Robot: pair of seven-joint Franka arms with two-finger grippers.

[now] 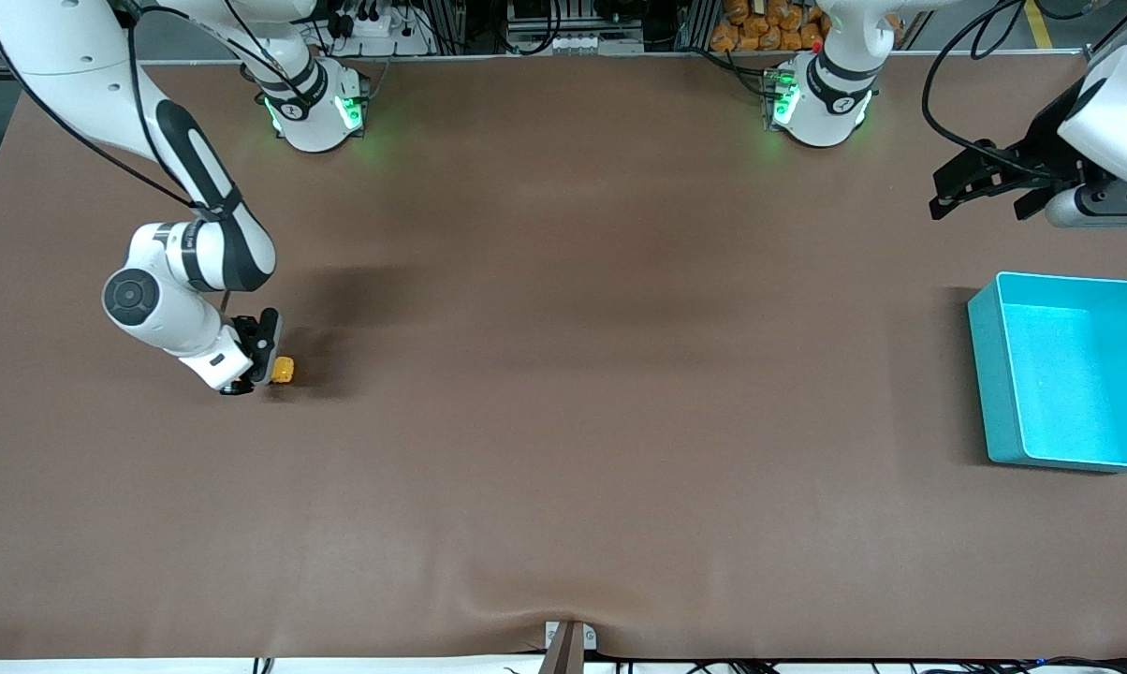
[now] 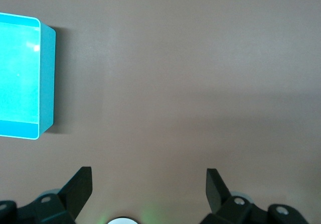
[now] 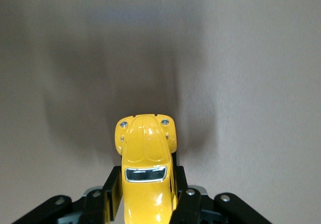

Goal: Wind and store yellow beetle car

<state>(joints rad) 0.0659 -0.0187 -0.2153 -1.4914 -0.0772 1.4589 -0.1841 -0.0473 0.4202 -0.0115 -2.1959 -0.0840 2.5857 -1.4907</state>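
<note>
While clamped in right tool (image 3: 148,204), yellow beetle car (image 3: 146,171) glossy (rounded)

yellow beetle car (image 3: 145,179): showing glossy, smooth painted shell, glinting highlights on hood; dark shiny window
right gripper (image 3: 146,201): looking matt black plastic, clamped on car sides
left gripper (image 2: 149,184): looking matt black plastic, fingers spread
table cover (image 1: 563,421): looking matt brown, smooth, slightly rippling at front edge
turquoise bin (image 1: 999,374): looking smooth plastic, faintly sheening inside
arm shells (image 1: 198,253): looking glossy white plastic
</note>
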